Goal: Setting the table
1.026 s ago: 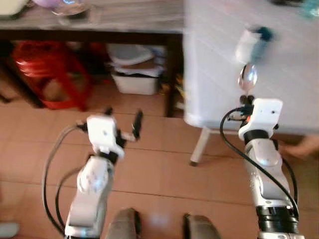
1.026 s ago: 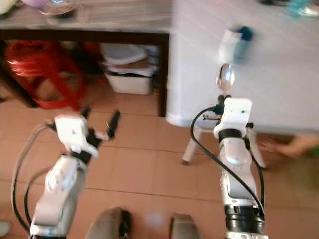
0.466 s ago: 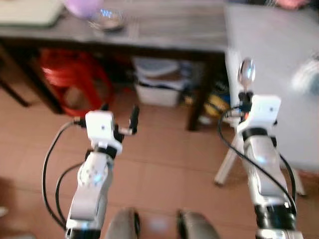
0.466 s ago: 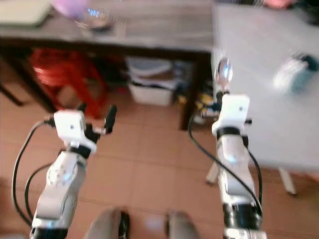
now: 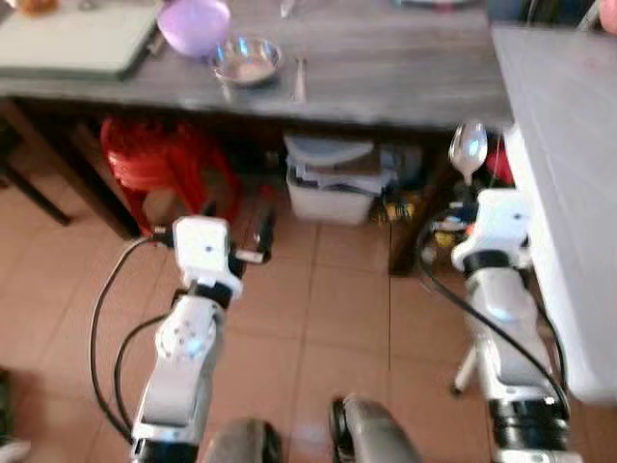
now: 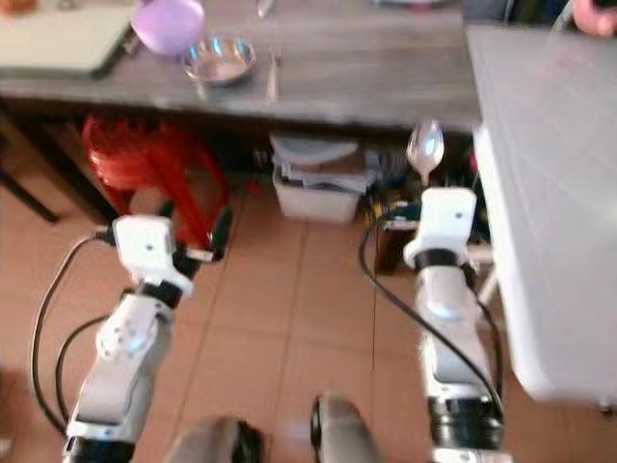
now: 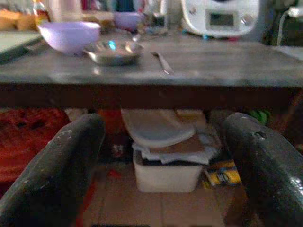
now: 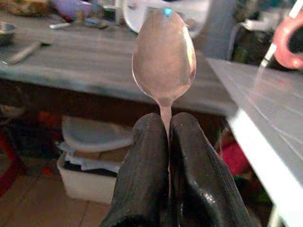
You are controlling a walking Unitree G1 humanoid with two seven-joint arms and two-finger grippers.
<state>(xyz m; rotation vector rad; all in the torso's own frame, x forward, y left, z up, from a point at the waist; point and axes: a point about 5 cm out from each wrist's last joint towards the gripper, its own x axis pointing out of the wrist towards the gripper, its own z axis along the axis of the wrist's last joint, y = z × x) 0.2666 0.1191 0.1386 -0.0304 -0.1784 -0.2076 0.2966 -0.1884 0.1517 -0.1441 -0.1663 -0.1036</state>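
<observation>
fingers of the right arm pinch an upright spoon; left fingers spread, arm raised forward.

We're in a lived-in home kitchen and dining corner. Terracotta floor tiles underfoot, a long dark wooden table carrying a purple bowl, a steel bowl and a cutting board. A white kitchen appliance sits at the back. Underneath, red plastic stools and a white storage bin are tucked away. A white plastic table stands alongside.
</observation>
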